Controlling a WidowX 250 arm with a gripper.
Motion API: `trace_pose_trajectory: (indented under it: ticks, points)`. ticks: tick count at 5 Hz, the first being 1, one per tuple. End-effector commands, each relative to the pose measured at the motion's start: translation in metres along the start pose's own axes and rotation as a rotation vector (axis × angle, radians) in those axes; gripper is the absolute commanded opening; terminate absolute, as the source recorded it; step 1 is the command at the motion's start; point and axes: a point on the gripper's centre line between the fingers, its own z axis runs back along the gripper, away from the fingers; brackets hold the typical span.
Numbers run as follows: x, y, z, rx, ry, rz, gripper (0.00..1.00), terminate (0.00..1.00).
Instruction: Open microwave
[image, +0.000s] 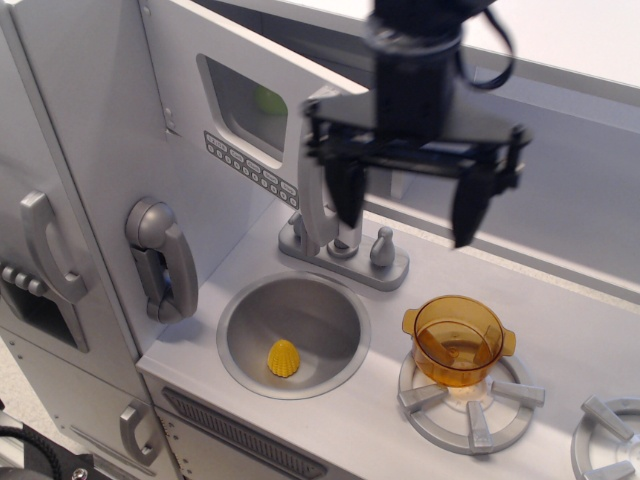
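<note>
The microwave's grey door (200, 150) stands swung out to the left, showing its rounded dark window (245, 105), a row of small buttons (250, 168) and the long silver handle (317, 165) at its free edge. My black gripper (408, 205) hangs just right of that handle, in front of the open microwave cavity. It is open wide and holds nothing. Its left finger (345, 195) is close beside the handle and its right finger (470, 210) is well apart. The arm hides part of the cavity.
Below are a faucet (345, 250), a round sink (245, 330) with a yellow piece (284, 357), and an orange pot (458, 340) on a burner (470, 405). A grey phone (160, 255) hangs on the left wall. The fridge handle (45, 245) is at far left.
</note>
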Motion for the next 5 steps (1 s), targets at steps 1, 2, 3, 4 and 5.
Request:
trace_pose_trajectory:
  ticks: [1, 2, 3, 4, 5]
  points:
    - [0.054, -0.027, 0.034, -0.055, 0.003, -0.094, 1.00, 0.00]
    - [0.076, -0.022, 0.036, -0.022, 0.005, -0.159, 1.00, 0.00]
    - [0.088, -0.014, 0.035, -0.022, 0.004, -0.221, 1.00, 0.00]
    - [0.094, -0.004, 0.031, -0.027, -0.028, -0.288, 1.00, 0.00]
    - [0.094, 0.011, 0.026, -0.029, -0.053, -0.314, 1.00, 0.00]
